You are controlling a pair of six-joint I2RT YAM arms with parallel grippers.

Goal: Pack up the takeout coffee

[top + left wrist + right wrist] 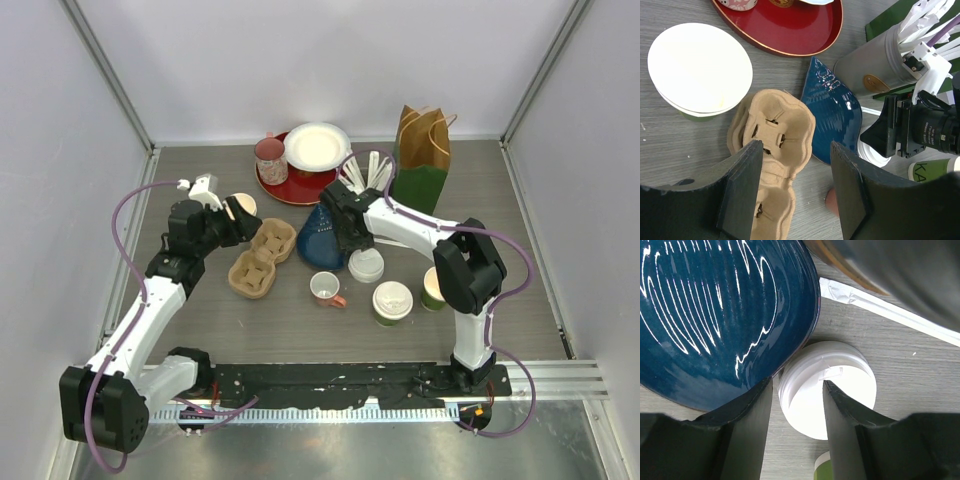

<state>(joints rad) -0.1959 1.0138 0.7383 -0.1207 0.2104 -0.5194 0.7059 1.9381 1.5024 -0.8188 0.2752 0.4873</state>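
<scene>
Where the grey wood-grain desk (300, 330) sits boxed by white walls (300, 60), a lidless green paper cup (699, 70) stands upright, axis vertical, cream mouth up, toward the right edge beside the right arm. A lidded cup (392, 302) stands by the near edge. The left gripper (795, 165) above the carrier and the right gripper (797, 395) above a round white plastic lid (850, 375), beside the ribbed blue plate (715, 305), both gape, grasping nothing.

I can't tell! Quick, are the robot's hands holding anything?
Left gripper: open, empty, over the cup carrier.
Right gripper: open, empty, over a white lid.
</scene>
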